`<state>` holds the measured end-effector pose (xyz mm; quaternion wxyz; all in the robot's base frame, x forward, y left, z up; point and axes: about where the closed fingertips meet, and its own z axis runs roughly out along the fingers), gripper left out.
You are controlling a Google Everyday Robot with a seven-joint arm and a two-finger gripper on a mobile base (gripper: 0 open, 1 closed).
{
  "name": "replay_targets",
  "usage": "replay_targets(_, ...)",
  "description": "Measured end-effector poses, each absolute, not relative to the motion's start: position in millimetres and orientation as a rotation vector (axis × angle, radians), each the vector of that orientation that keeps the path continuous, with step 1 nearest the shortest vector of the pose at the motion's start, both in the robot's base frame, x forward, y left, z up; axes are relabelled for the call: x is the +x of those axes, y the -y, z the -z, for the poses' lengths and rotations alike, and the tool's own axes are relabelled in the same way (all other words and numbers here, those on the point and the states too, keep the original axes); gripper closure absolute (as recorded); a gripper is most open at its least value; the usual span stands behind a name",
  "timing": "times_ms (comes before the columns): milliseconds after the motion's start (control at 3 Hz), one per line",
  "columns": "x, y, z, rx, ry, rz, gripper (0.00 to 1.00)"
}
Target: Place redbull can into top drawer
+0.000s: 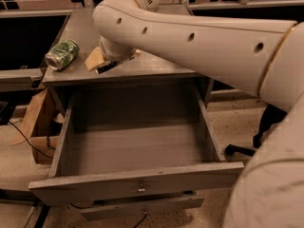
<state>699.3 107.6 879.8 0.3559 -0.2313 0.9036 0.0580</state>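
The top drawer [137, 153] stands pulled out wide, its inside bare, with a flat front panel and a small metal knob [141, 190]. My gripper [102, 63] is at the end of the white arm, low over the cabinet top [156, 65] just behind the drawer's left half, with a tan pad showing on it. The redbull can is partly in view under the pad; the arm hides much of the cabinet top. A fatter green-patterned can [61, 54] lies on its side to the left of the gripper, apart from it.
The narrower lower drawer front [142, 207] shows beneath the open drawer. A cardboard box [40, 127] sits on the floor at the left. My arm's bulk [266, 175] fills the right side. Dark tables stand at the left and behind.
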Motion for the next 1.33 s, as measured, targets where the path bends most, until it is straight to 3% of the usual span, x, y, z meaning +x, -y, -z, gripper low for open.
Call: replay_targets(1333,625.5,-99.7,-792.2,-0.593,-2.685,-0.249,1.0)
